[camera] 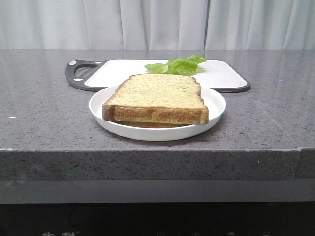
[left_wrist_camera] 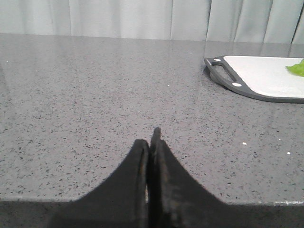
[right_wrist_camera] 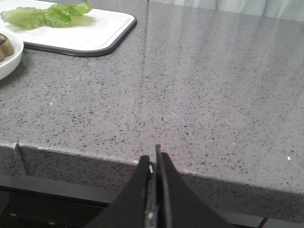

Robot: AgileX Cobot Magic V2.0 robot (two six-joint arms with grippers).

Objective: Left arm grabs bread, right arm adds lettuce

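The thick square slice of tan bread with a brown crust (camera: 156,98) lies in the middle of the front view, on a round white plate (camera: 216,105), and it covers almost the whole plate. Under it a second brown edge shows, but I cannot tell what that is. Behind the plate, in the upper middle of the frame, the small bunch of ruffled green lettuce leaves (camera: 178,65) rests on a white cutting board with a dark grey rim and handle (camera: 123,73). The board touches, or nearly touches, the far side of the plate.

All stands on a grey speckled stone counter (camera: 44,108) with a thick front edge. Behind it hangs a pale curtain (camera: 147,22).

The front view shows no arm at all. The left wrist view shows the black tapering left gripper (left_wrist_camera: 151,142), its fingers pressed together and holding nothing, low over bare counter; the board handle (left_wrist_camera: 223,73) sits at the upper right there, well apart. The right wrist view shows the black pointed right gripper (right_wrist_camera: 156,164), its fingers also pressed together, at the counter's front edge; the lettuce on the board lies at the upper left, and the plate rim (right_wrist_camera: 14,57) at the left edge. Nothing stands between the grippers and these things.
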